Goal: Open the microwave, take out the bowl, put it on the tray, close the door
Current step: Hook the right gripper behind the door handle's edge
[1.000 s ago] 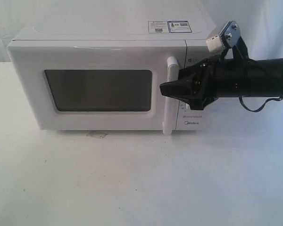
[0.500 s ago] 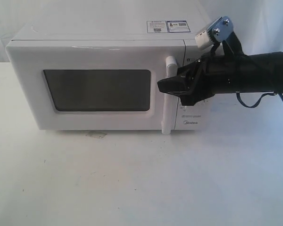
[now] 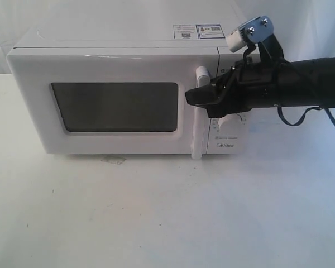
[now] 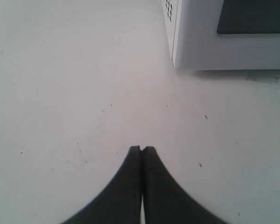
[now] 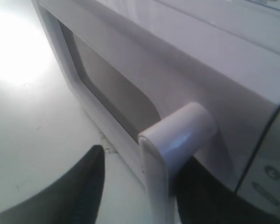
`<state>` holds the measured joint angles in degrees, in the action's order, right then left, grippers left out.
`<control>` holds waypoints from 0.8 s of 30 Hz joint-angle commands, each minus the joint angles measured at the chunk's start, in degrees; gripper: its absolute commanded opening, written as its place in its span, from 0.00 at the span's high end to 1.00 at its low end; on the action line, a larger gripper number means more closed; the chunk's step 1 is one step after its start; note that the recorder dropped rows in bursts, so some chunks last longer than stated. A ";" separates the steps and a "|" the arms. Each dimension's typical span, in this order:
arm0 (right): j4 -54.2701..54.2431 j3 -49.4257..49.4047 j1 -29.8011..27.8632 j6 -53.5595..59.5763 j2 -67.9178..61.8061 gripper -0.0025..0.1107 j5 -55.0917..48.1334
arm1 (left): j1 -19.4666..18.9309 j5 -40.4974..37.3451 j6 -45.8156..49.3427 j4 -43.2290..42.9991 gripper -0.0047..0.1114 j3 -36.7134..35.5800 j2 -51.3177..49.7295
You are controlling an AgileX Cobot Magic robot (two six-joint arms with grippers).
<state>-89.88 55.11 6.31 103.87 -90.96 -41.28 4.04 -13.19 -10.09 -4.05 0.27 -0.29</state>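
- While the left claw hangs with its tips pressed together over the table, near the microwave's left front corner, it plays no part in the work.
- The door is flush and closed, so nothing of the task is done yet.
- The bowl cannot be seen. It is probably behind the dark window, and no tray is in view.
- At the handle, the right claw straddles the upper part of the bar. Its tips are apart, one on each side, and a gap shows beside the bar in the wrist view, so it is not clamped.
- Opening, lifting out, placing and closing all remain.
- Since the earlier frame, the right claw has risen a little along the handle and reached further left across it.
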 commanded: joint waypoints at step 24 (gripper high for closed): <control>-10.07 3.66 1.68 -1.77 -0.61 0.66 7.63 | -0.13 -0.09 0.05 0.21 0.96 -0.27 0.29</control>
<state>-93.90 55.33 8.01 97.38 -91.10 -36.24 4.00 -13.19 -10.09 -4.05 0.27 -0.29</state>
